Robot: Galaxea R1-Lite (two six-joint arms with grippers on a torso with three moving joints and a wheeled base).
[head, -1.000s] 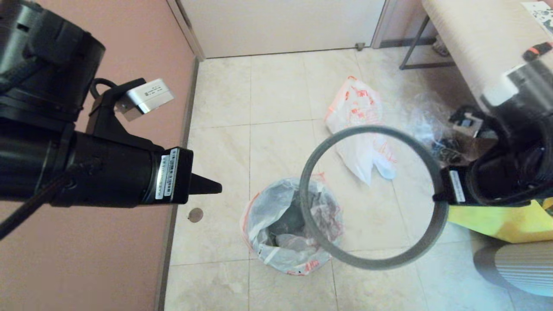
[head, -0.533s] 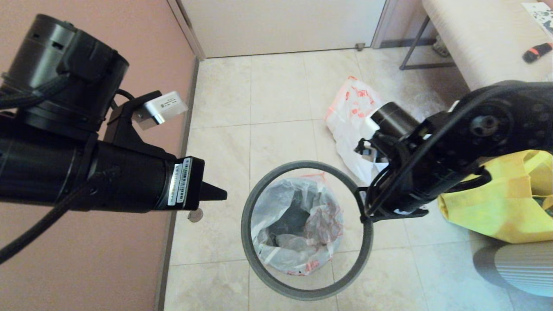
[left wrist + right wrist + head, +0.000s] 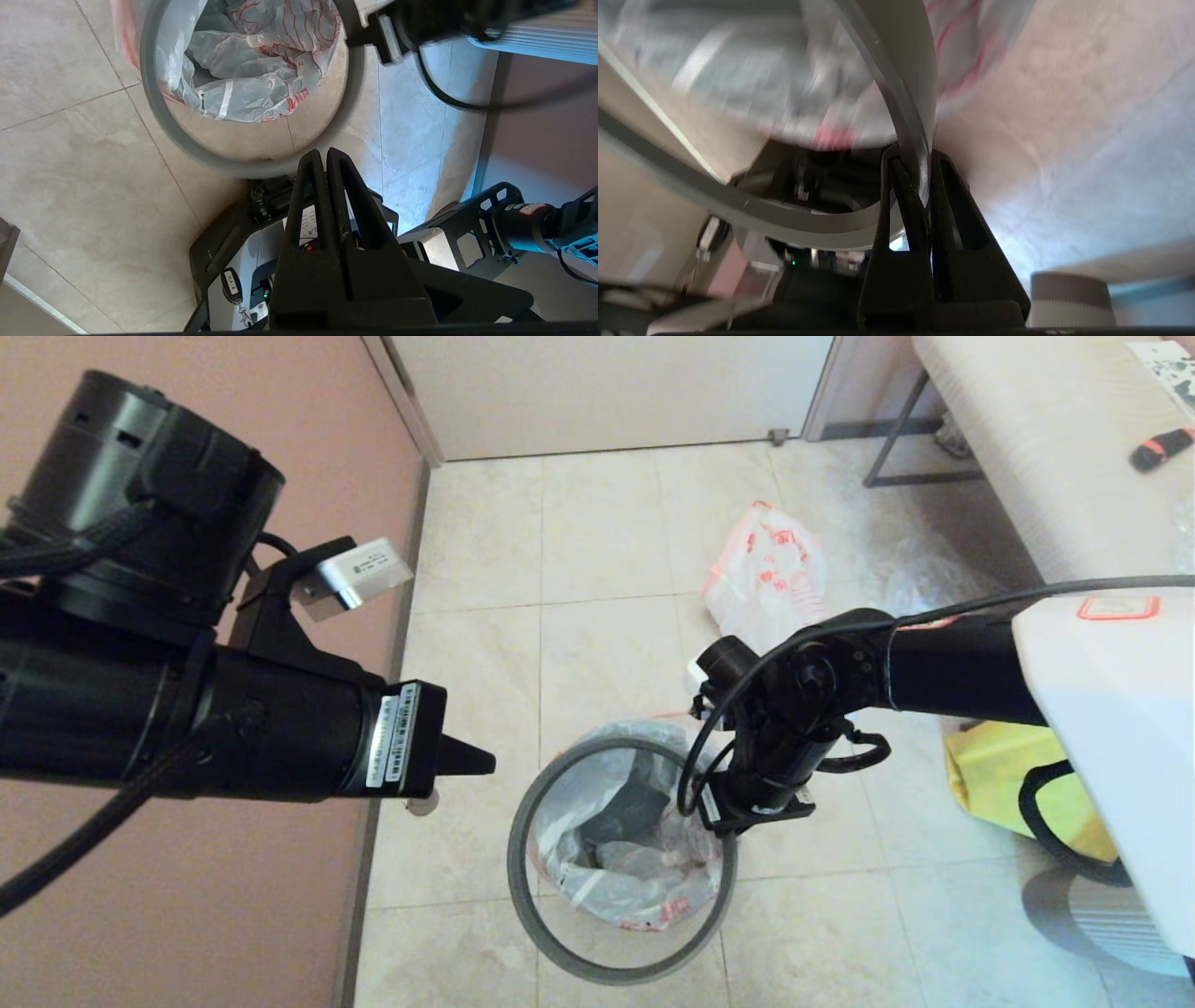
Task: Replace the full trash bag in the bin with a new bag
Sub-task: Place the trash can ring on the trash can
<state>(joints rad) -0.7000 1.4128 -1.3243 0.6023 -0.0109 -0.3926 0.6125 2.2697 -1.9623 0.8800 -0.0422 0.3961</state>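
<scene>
The new bag [image 3: 644, 896], translucent white with red print, sits in the bin, draped over the rim so the bin's black wall is hidden. It also shows in the left wrist view [image 3: 261, 88]. My right gripper [image 3: 724, 821] is shut on the dark grey hoop [image 3: 512, 868], pinching its band [image 3: 915, 70] between the fingertips [image 3: 915, 158]. The hoop hangs low around the bag's mouth, offset toward me. My left gripper [image 3: 471, 761] hovers left of the bin, shut and empty [image 3: 325, 151]. The limp old bag [image 3: 766, 569] lies on the floor behind the bin.
A pink wall [image 3: 308, 448] runs along the left. A yellow fabric bag [image 3: 990, 765] lies at the right, a clear crinkled bag [image 3: 924, 579] behind it near a bench [image 3: 1027, 429]. My own base [image 3: 243, 261] stands close to the bin.
The right gripper has carried the hoop from high at the right down and leftward to the bin's mouth. The left arm has barely shifted.
</scene>
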